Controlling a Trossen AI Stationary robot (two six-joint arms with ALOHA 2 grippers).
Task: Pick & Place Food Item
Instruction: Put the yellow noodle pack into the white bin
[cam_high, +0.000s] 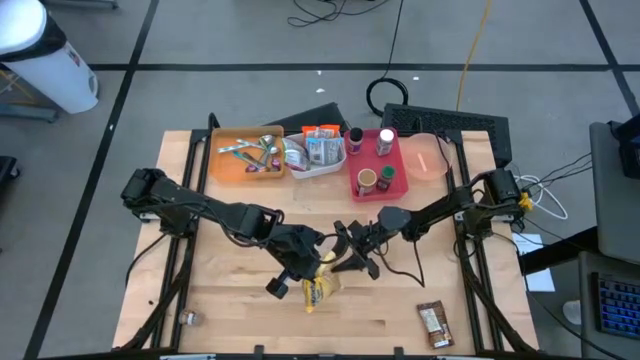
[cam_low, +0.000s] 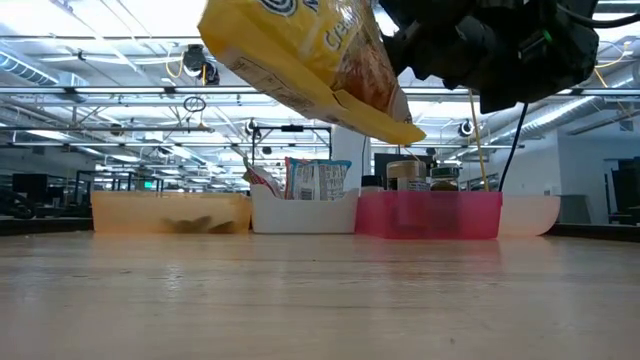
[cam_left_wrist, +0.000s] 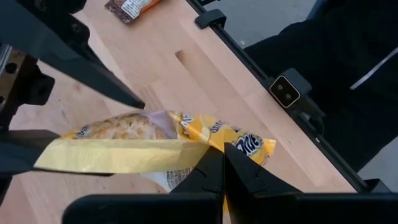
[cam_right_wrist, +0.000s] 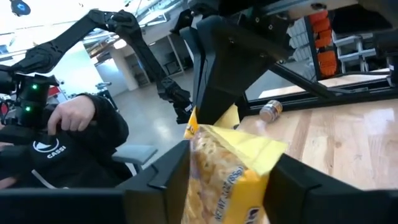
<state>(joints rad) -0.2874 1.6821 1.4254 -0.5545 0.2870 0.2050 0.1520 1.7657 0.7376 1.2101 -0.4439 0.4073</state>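
The yellow bag (cam_low: 320, 70) hangs nearest the low camera, lifted clear of the table (cam_low: 320, 300) and tilted, one end lower than the other. It is a crinkled yellow snack pouch with printed lettering and a picture of pale, golden pieces on its face. The left gripper (cam_left_wrist: 222, 163) is clamped shut on the bag's edge, fingers pressed together over the film. The right gripper (cam_right_wrist: 227, 168) stands with its fingers apart, one on each side of the bag's other end; whether they touch the film cannot be told. In the high view both grippers meet at the bag (cam_high: 320, 285) near the table's middle front. Judged step: a mid-air handover or two-arm carry, with placement not yet done. The next move calls for one gripper to secure the bag before the other lets go, then travel toward the far trays: orange bin (cam_high: 247, 155), white bin (cam_high: 316, 152), red bin (cam_high: 375, 165). A brown bar (cam_high: 433, 322) lies apart at the front right.
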